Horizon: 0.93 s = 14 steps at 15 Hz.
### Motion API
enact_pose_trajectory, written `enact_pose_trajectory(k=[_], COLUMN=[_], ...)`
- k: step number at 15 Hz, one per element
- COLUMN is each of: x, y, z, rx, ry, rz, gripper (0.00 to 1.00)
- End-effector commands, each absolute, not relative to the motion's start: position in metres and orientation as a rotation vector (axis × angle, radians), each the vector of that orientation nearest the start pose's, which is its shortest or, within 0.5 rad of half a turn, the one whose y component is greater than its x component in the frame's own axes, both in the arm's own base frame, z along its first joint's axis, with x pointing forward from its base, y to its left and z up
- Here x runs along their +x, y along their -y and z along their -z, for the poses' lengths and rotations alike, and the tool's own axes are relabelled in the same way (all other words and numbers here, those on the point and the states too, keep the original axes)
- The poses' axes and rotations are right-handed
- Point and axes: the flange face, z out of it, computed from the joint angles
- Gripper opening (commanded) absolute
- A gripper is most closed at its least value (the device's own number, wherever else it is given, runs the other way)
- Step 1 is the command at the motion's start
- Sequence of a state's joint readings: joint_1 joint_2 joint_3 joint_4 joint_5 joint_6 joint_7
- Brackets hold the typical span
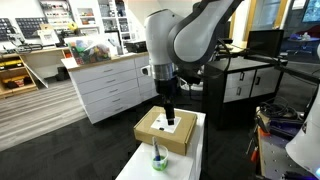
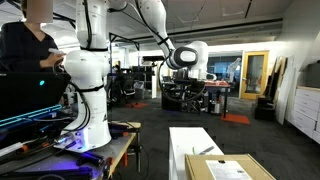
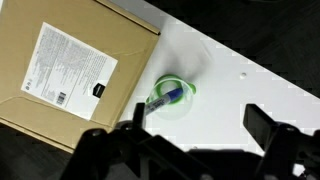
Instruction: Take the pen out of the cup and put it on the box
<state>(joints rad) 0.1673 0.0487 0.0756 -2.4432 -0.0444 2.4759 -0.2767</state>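
We found the pen (image 3: 165, 98) inside the cup (image 3: 186, 104), leaning toward 8 o'clock in the wrist view, which left its upper end free for grasping. The box (image 3: 70, 100) lay just beside the cup at 9 o'clock, so we judged the carry short. The gripper (image 3: 182, 140) hung overhead, jaws spread wide and empty.
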Motion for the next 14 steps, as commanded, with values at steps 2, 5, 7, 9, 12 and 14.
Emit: enact_pose_trajectory(k=[2, 5, 7, 9, 12, 14], x=[0.470, 0.470, 0.470, 0.474, 0.480, 0.486], y=[-0.118, -0.118, -0.117, -0.118, -0.123, -0.128], z=[-0.277, -0.277, -0.277, -0.277, -0.279, -0.280], rx=[-3.041, -3.041, -3.043, -3.055, -3.058, -3.050], ry=[0.869, 0.871, 0.866, 0.867, 0.900, 0.921], rz=[-0.036, -0.037, -0.022, -0.015, 0.007, 0.022], gripper=[1.00, 1.00, 1.00, 1.00, 1.00, 1.00])
